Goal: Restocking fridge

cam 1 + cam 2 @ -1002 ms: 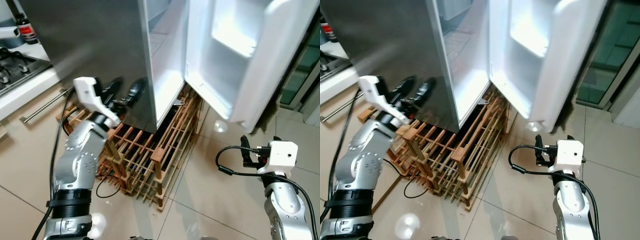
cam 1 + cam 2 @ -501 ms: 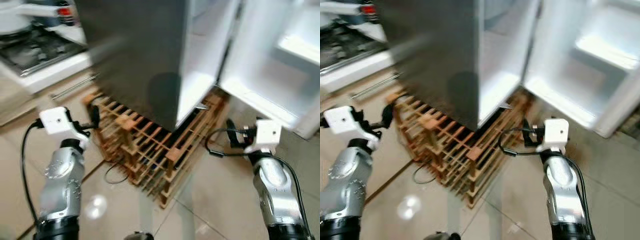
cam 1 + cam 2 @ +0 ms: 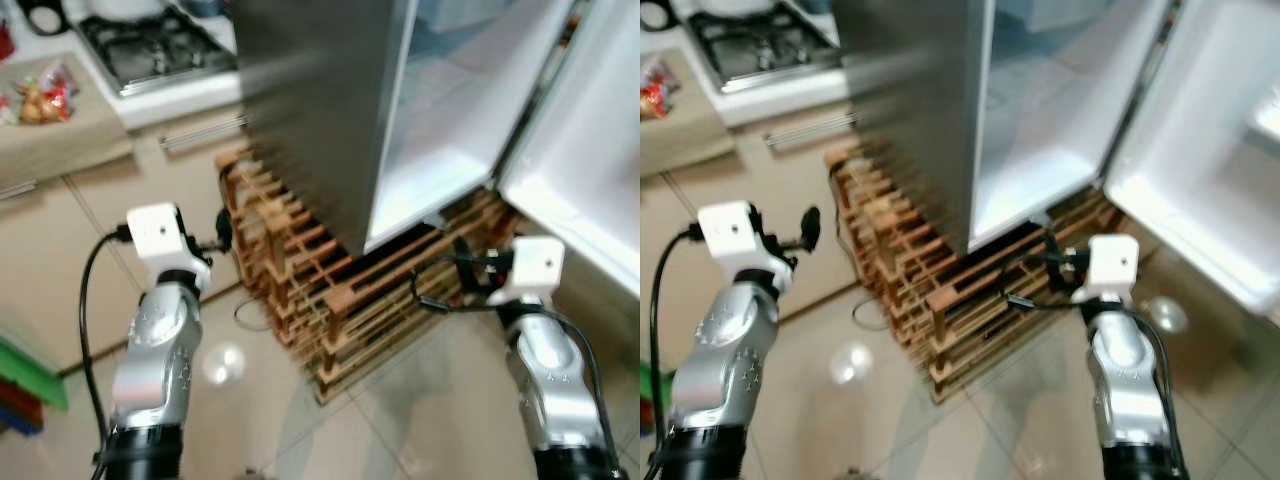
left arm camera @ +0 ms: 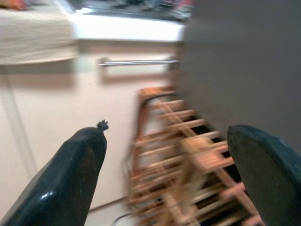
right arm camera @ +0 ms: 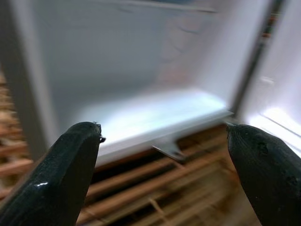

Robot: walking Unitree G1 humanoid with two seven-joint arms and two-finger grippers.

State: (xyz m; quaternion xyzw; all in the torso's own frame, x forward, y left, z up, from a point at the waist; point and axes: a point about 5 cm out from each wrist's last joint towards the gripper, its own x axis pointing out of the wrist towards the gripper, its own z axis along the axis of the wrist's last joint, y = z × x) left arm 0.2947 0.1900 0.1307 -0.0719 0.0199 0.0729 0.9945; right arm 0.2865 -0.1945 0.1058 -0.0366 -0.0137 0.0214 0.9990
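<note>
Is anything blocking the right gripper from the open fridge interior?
Nothing visible does. The right gripper, fingers apart and empty, faces the open fridge directly; the wooden rack lies lower, under the fridge's edge.

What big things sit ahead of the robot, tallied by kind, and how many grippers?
Fridge: 1
Open fridge door: 1
Wooden rack: 1
Stove: 1
Grippers: 2, left gripper and right gripper, both open and empty
Total: 6
</note>
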